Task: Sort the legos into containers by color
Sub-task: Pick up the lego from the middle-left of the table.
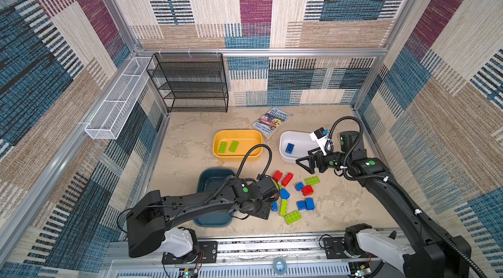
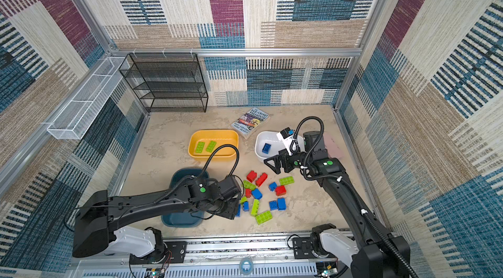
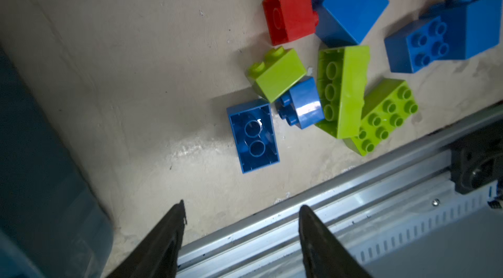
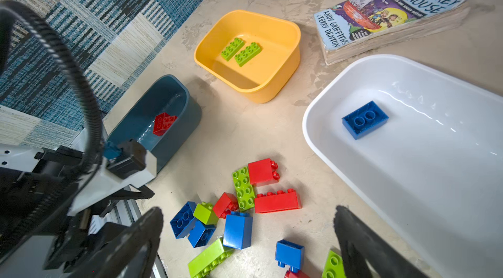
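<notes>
Red, blue and green chunky plastic legos (image 1: 309, 204) lie jumbled on the table (image 1: 187, 159). The yellow plastic bin (image 1: 249, 137) holds two green, the white bin (image 1: 299, 140) one blue, the dark teal bin (image 4: 163, 94) one red.

Both top views: black jointed left arm (image 1: 190, 200) runs low from its white base housing (image 1: 177, 241) at the near edge toward the middle. Its wrist is folded down, so the black two-fingered left gripper (image 3: 242, 205) points downward. In the left wrist view its tapered fingers (image 3: 168, 238) stand apart. Black jointed right arm (image 1: 381, 184) climbs from its own white base (image 1: 381, 244) and leans away, wrist turned inward. Black two-fingered right gripper (image 1: 302, 156) lies roughly level, jaws spread wide. A ribbed black cable (image 1: 347, 118) arcs above each wrist.
</notes>
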Tool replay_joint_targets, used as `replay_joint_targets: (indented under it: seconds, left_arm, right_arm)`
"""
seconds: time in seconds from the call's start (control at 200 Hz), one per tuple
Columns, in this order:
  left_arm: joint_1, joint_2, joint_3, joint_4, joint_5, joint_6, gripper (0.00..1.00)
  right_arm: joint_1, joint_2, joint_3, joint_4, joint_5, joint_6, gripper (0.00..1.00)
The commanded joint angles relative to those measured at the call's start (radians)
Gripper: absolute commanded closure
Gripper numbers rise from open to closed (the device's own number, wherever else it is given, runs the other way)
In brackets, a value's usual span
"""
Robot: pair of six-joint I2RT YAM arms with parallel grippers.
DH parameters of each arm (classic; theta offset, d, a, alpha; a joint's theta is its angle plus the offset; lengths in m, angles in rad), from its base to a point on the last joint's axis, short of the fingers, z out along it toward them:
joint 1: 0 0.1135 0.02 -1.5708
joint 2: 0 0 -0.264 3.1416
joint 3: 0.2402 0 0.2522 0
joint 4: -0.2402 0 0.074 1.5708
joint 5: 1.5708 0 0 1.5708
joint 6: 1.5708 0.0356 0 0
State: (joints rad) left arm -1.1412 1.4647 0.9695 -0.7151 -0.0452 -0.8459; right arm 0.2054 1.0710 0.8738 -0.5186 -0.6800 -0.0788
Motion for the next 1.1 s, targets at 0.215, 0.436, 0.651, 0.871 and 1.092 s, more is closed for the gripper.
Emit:
replay_joint_targets:
  seconds: [0.215, 0.436, 0.651, 0.871, 1.092]
  left_arm:
    - [-0.014, 0.162, 0.003, 0.141, -0.013, -0.058, 0.39]
    - [-0.015, 0.208, 0.0, 0.115, -0.042, -0.063, 0.52]
    - [-0.008, 0.192, 0.019, 0.07, -0.057, -0.063, 0.76]
    - [0.06, 0.083, 0.159, -0.098, -0.092, 0.074, 0.75]
    - [0.23, 0.191, 0.434, -0.086, 0.002, 0.308, 0.73]
  right_arm:
    - [0.002, -0.005, -0.01, 0.03, -0.001, 0.013, 0.01]
    - [0.002, -0.012, -0.016, 0.032, 0.007, 0.008, 0.01]
    - [0.002, -0.025, -0.018, 0.033, 0.011, 0.005, 0.01]
    - [0.001, -0.031, -0.012, 0.023, 0.023, 0.0, 0.01]
    - [0.001, -0.046, -0.014, 0.026, 0.061, 0.006, 0.01]
